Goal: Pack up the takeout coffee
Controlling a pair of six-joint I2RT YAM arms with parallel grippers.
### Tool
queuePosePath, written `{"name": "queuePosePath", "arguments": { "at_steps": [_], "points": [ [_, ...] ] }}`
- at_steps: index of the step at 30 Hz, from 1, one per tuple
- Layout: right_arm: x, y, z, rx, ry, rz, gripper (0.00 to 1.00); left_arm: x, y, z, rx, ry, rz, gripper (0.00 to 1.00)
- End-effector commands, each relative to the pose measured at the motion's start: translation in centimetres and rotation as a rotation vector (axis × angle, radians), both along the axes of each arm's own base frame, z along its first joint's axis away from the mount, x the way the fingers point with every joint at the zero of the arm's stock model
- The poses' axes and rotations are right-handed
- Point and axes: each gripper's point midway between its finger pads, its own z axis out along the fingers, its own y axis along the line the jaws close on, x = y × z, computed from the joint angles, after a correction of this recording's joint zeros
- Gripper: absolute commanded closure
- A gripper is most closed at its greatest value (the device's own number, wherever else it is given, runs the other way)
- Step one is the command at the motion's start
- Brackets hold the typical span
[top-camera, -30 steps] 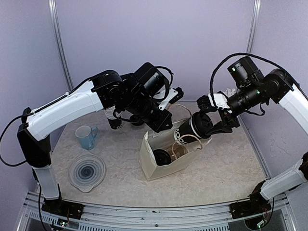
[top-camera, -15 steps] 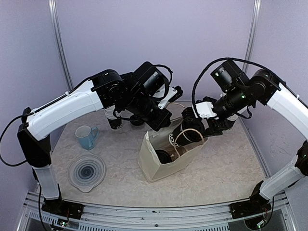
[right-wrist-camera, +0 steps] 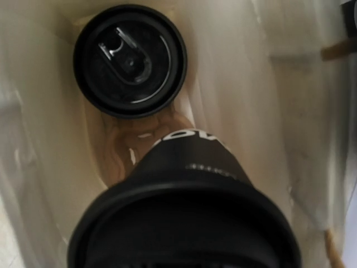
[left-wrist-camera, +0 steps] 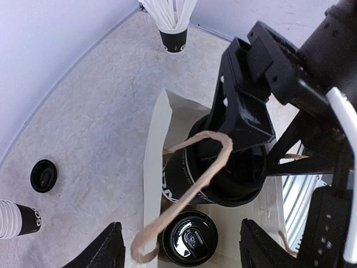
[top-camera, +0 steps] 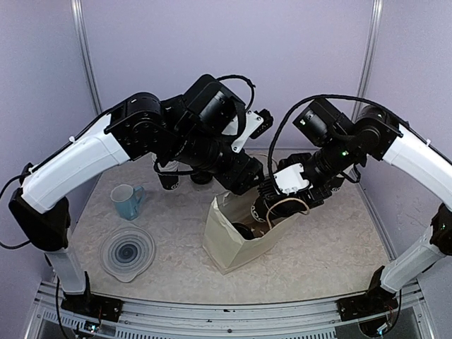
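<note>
Soft even light, faint shadows; right wrist view blurred (near cup (right-wrist-camera: 184,223) out of focus)

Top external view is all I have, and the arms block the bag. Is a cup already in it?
Observer: Yes. A lidded cup stands upright at the bottom of the bag.
Operator: And the one in the right gripper?
Observer: The right gripper has the held cup tilted, base first inside the bag mouth, beside the first one. I can't tell if it touches bottom.
Operator: Left gripper on the handle?
Observer: No. The left gripper is open; the twine handle lies loose between its fingers.
</note>
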Motion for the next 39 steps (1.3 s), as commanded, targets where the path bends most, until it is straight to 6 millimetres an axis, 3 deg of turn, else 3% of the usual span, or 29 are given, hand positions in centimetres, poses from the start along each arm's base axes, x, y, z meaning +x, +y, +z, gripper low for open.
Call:
{"name": "queuePosePath", "arguments": {
  "at_steps": [1,4,9,12,18,25,31,35,39],
  "points": [
    [-1.6,-1.8,-0.6,-0.046,0.007,-0.005,0.47,1.2,3.5,4.5,-0.085,-0.077,0.123,0.30],
    [-2.7,-1.9,-0.7,-0.050,0.023,0.007,0.48,3.6,5.4,5.1,-0.146,-0.072,0.210,0.29],
    [-5.7,-1.6,-0.8,-0.053,0.095,0.052,0.47,8.1,8.6,2.1,-0.188,-0.009,0.304,0.29],
    [-6.8,-1.3,-0.7,-0.049,0.108,0.064,0.47,9.5,8.9,0.1,-0.185,0.016,0.302,0.30],
    [-8.7,0.8,0.0,-0.024,0.147,0.102,0.47,11.7,7.6,-4.3,-0.100,0.055,0.288,0.30],
    [-9.8,6.2,1.9,0.059,0.154,0.176,0.48,13.0,8.2,-7.0,-0.078,0.077,0.283,0.30],
    [-8.5,10.4,3.6,0.144,0.137,0.156,0.50,13.0,9.3,-7.8,-0.079,0.086,0.274,0.30],
    [-7.6,10.7,3.2,0.141,0.110,0.114,0.50,13.0,9.4,-8.0,-0.097,0.089,0.260,0.30],
    [-8.1,9.0,1.9,0.093,0.120,0.115,0.50,12.9,8.8,-9.1,-0.088,0.116,0.241,0.30]
  ]
}}
